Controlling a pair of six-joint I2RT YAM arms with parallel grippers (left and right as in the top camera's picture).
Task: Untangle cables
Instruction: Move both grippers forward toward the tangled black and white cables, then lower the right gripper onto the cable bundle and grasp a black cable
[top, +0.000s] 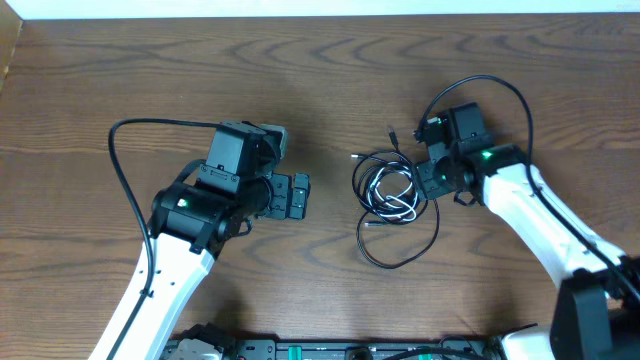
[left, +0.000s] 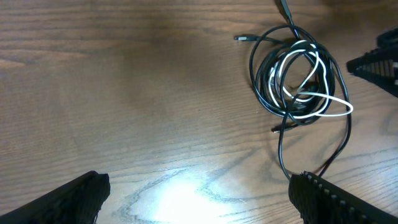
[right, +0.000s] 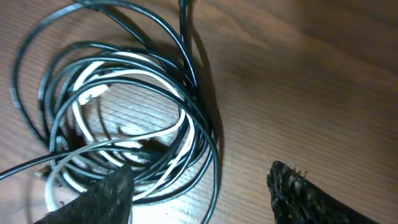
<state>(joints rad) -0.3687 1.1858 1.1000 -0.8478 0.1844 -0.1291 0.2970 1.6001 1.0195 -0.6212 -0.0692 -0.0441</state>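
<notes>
Where the right jaws stand wide apart over the worktop (top: 150, 70), the black cable (left: 280, 152) and white cable (left: 348, 109) lie coiled together, the coil's rim reaching into the gap beside one finger. The left jaws are likewise spread, with the bundle well ahead of them.

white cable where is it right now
In the overhead view the white cable lies coiled inside the black cable loops on the table, on the right arm's side, close beside the right gripper.
</notes>
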